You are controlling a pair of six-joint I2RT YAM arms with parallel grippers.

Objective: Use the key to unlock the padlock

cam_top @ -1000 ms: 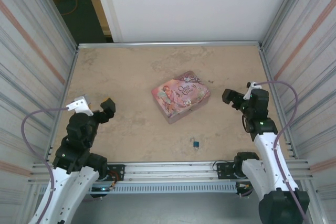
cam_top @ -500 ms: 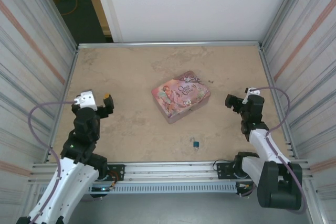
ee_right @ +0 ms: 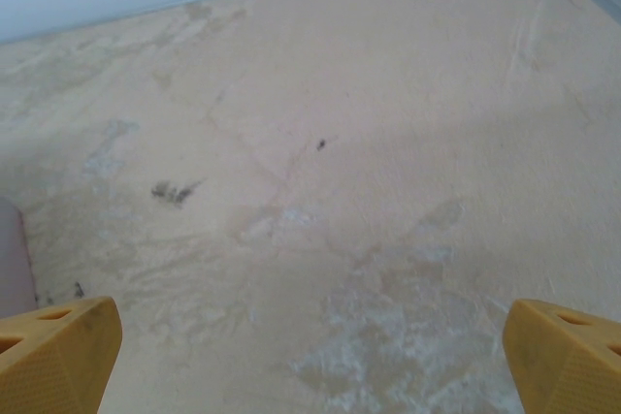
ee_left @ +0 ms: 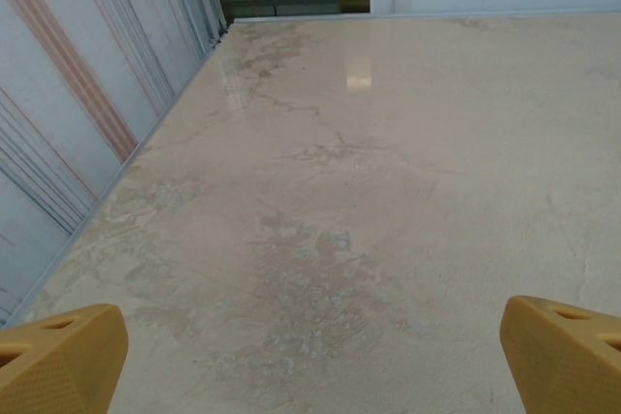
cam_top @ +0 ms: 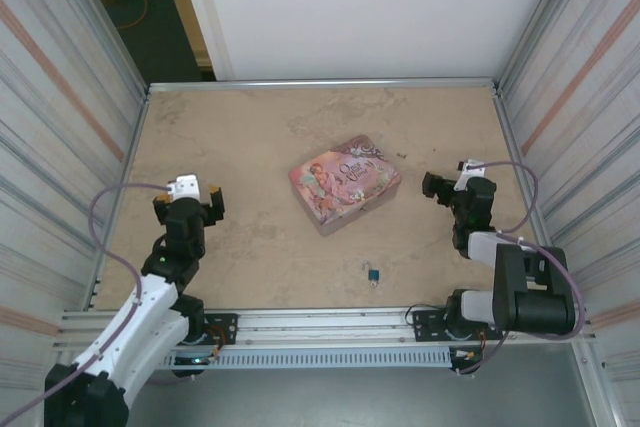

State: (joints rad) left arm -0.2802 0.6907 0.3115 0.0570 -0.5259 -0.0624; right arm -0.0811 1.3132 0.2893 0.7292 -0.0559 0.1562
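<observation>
The padlock (cam_top: 373, 274), a tiny blue body with a thin shackle, lies on the table near the front edge, right of centre. The key is too small to make out. My left gripper (cam_top: 188, 198) hovers over the left side of the table, far from the padlock. In the left wrist view its yellow fingertips (ee_left: 60, 358) stand wide apart over bare tabletop, so the left gripper (ee_left: 310, 366) is open and empty. My right gripper (cam_top: 455, 186) sits at the right side, up and right of the padlock. Its fingertips (ee_right: 56, 348) are spread too; the right gripper (ee_right: 310, 361) is open with nothing in it.
A pink illustrated tin (cam_top: 345, 183) rests at the table's middle, between the two grippers; a sliver of the tin (ee_right: 12, 261) shows at the right wrist view's left edge. Striped walls (cam_top: 70, 147) close both sides, and an aluminium rail (cam_top: 320, 322) runs along the front.
Both arms have folded down and back toward their bases. The left gripper has shifted slightly right, the right one slightly left. Both stayed open; padlock and tin have not moved.
</observation>
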